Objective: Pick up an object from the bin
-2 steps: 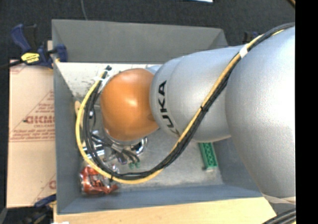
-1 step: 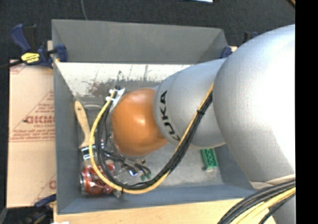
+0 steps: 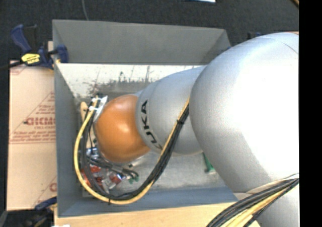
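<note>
Low at left of bin (image 3: pixel 136 45), arm (image 3: pixel 226 115) wrist-down

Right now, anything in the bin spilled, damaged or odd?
Nothing stands out. A heap of small red and green things lies in the bin's lower-left corner beneath the orange wrist cover; one green thing lies apart near the front wall.

Small heap of loose things (image 3: pixel 108 179) in near-left corner of grey metal bin (image 3: pixel 65 135), red and green pieces among them, kinds too small to tell, heap partly hidden, one slim green thing (image 3: pixel 208 165) lying well apart on bin floor, near right, partly covered.
</note>
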You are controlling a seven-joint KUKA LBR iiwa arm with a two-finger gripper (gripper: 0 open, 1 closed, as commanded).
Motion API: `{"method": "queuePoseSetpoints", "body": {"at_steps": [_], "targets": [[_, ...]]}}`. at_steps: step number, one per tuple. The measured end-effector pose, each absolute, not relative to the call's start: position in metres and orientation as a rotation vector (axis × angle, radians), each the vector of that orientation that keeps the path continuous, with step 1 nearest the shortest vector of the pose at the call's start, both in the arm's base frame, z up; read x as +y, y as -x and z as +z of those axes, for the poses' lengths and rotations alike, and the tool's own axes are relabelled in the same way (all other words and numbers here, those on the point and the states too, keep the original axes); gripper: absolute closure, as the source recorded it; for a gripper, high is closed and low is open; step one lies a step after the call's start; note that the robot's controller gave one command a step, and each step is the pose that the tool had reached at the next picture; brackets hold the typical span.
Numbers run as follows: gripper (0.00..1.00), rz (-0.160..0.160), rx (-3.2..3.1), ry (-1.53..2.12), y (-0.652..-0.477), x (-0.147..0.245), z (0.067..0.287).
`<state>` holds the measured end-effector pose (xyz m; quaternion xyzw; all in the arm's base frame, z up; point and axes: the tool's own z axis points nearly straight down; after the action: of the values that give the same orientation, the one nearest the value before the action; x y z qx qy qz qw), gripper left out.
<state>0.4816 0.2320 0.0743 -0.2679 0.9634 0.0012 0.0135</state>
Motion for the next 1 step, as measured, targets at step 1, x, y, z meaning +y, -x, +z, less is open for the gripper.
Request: {"method": "queuePoseSetpoints", "body": {"at_steps": [1], "targets": [[1.00,0.005,2.983,0.969,-0.4835,0.2389,0.0725]]}}
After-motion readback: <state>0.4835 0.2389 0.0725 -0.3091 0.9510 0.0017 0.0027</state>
